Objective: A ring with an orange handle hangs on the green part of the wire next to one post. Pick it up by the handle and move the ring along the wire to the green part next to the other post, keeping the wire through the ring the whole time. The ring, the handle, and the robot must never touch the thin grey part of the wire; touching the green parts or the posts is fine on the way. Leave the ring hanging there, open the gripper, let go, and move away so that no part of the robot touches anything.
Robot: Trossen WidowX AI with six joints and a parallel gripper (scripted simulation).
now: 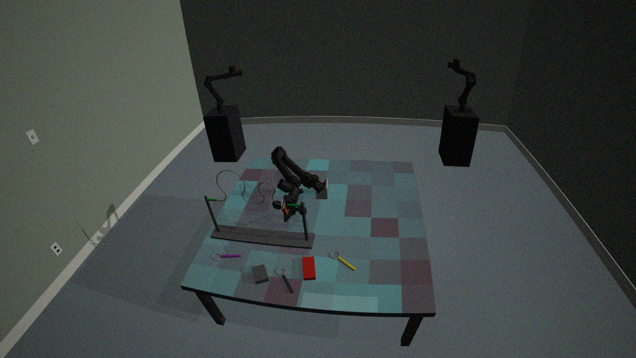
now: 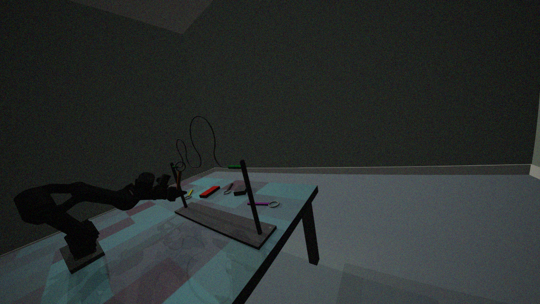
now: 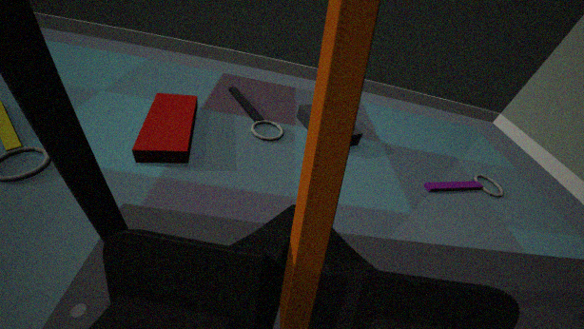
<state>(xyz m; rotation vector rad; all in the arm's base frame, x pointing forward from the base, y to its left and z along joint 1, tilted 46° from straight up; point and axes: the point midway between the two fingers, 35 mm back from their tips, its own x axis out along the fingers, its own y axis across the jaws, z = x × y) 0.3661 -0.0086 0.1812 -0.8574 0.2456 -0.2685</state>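
Note:
The ring [image 1: 284, 202] [image 2: 180, 166] is around the wire at the inner end of the green part [image 1: 294, 205] by the right post [image 1: 305, 228] [image 2: 183, 200] [image 3: 62, 119] in the top view. Contact with the wire cannot be told. Its orange handle [image 1: 285, 211] [image 2: 178, 178] [image 3: 328, 124] points down. My gripper [image 1: 287, 215] [image 2: 179, 191] [image 3: 301, 214] is shut on the handle, below the ring. The thin grey wire [image 1: 243, 183] [image 2: 214, 141] curves to the other green part [image 1: 212, 199] [image 2: 234, 166] by the left post [image 1: 211, 214] [image 2: 250, 196]. The ring is out of the wrist view.
The posts stand on a grey base [image 1: 262, 236] [image 2: 226, 222]. Rings with purple [image 1: 230, 256] [image 2: 258, 203] [image 3: 452, 185], dark [image 1: 287, 283] [image 3: 244, 102] and yellow handles [image 1: 347, 263] lie beyond it, with a red block [image 1: 308, 267] [image 2: 209, 191] [image 3: 166, 124] and a grey block [image 1: 260, 273].

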